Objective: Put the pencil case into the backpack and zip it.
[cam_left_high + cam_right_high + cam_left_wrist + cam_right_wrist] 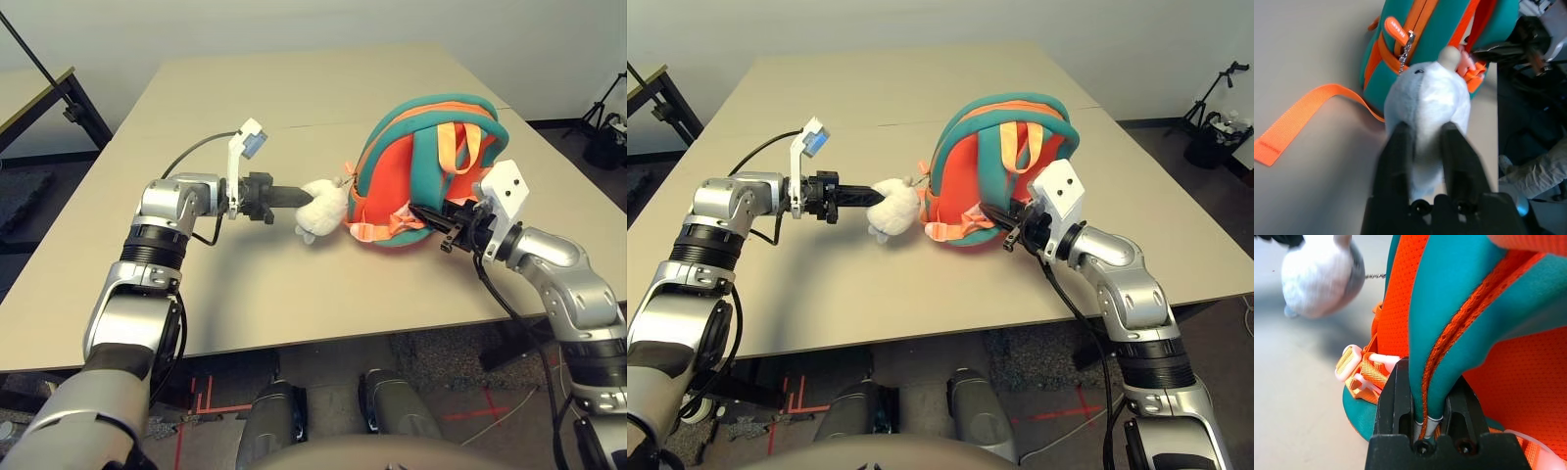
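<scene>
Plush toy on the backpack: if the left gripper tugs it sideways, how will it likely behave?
The plush toy looks soft and will probably squash between the left gripper's fingers rather than resist. It hangs from the backpack by a thin chain, so it would likely swing, then tug the bag. The right gripper pinches a teal strap, which should limit sliding.

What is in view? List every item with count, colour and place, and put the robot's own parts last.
table: one, beige, under everything.
backpack: one, orange with teal trim, on the table's right part.
plush toy: one, white-grey, hanging on a small chain at the backpack's left side.
loose webbing strap: one, orange, lying flat on the table beside the backpack.
strap buckles: white with orange webbing, at the backpack's base.
left hand: one, black fingers on either side of the plush toy.
right hand: one, black fingers shut on the backpack's teal strap.
</scene>
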Action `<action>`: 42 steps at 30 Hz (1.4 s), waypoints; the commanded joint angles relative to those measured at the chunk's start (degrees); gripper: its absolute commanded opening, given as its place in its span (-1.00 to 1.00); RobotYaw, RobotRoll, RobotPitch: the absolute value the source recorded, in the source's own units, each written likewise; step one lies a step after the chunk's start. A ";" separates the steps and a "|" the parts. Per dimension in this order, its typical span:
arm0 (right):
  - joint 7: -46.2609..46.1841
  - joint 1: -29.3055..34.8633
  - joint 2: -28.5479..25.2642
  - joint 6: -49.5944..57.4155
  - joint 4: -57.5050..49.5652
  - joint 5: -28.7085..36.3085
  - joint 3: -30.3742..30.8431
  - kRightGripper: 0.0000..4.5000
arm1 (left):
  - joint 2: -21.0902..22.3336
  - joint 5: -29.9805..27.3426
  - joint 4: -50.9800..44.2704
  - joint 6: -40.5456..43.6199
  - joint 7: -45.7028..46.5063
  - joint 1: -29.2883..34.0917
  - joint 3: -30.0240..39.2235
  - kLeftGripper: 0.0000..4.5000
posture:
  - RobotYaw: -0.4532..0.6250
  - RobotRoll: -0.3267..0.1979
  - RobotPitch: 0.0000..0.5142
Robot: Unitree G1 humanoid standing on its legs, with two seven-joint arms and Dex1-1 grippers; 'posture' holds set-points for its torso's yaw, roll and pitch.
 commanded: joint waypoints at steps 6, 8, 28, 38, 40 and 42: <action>4.36 0.11 -2.64 2.62 -2.28 2.40 0.18 -0.48 | 5.60 -9.07 -10.74 8.40 2.09 3.10 9.35 0.93 | -0.55 0.25 -1.00; 5.90 0.11 -3.82 3.58 -2.96 3.23 0.29 -0.18 | 7.12 -10.06 -12.52 9.22 2.63 4.55 10.52 1.00 | -0.54 0.25 -1.00; 17.16 0.32 -21.68 6.52 2.75 7.03 -10.18 0.99 | 15.44 -19.85 -23.43 13.83 14.09 20.81 28.52 1.00 | -0.45 0.25 -1.00; 6.23 -7.47 -16.06 -2.71 25.49 0.79 -12.43 0.99 | 8.40 -14.66 -21.91 3.09 30.06 25.05 32.44 1.00 | -0.40 0.25 -1.00; 3.34 -9.28 -13.62 -3.78 29.71 0.27 -12.93 0.99 | 6.18 -11.97 -19.54 -2.51 33.47 24.41 32.07 1.00 | -0.39 0.25 -1.00; -1.05 -11.29 -10.96 -6.38 34.44 -0.78 -13.75 0.99 | 3.60 -9.09 -16.70 -8.42 36.86 23.46 31.10 1.00 | -0.35 0.25 -1.00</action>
